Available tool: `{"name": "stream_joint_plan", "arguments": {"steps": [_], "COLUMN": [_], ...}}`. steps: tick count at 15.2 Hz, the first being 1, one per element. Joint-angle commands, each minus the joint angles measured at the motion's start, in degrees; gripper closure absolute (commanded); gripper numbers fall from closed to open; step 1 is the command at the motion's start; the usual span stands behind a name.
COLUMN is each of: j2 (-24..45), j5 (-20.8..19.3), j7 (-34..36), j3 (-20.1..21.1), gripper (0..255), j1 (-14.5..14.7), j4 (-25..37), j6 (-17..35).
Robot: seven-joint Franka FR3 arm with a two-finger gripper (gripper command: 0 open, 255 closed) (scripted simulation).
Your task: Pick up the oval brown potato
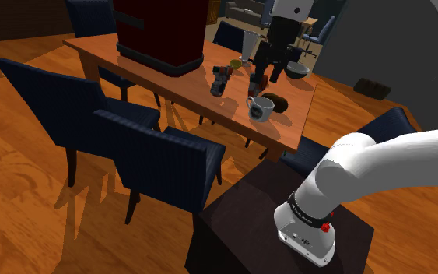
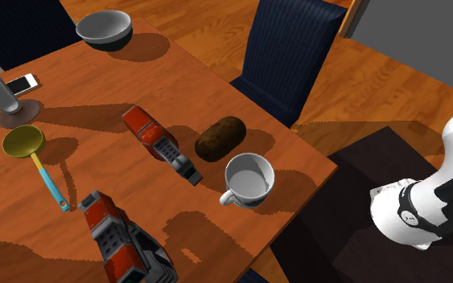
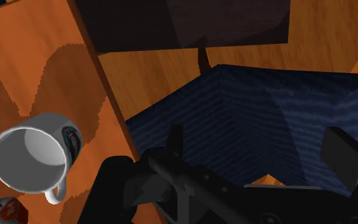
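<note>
in the shoulder view the potato (image 1: 276,102) lies at five o'clock of the gripper (image 1: 262,80), whose jaws stand spread, empty.

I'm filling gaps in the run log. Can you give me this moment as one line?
stage: pre-grasp | gripper: jaws open, empty | potato: lying on table beside white mug, not held

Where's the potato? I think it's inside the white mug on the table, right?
Not inside. The brown potato lies on the table beside the white mug, and the mug is empty. The second exterior view shows this.
</note>
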Motion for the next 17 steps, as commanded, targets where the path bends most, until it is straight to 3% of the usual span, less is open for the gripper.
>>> {"name": "stream_joint_plan", "arguments": {"steps": [1,17], "j2": [0.0,15.1], "j5": [0.0,-20.2], "j7": [0.0,-27.4], "j3": [0.0,-14.5], "gripper": [0,0], "j1": [0.0,-3.7], "j4": [0.0,-0.8], "j6": [0.0,6.9]}}
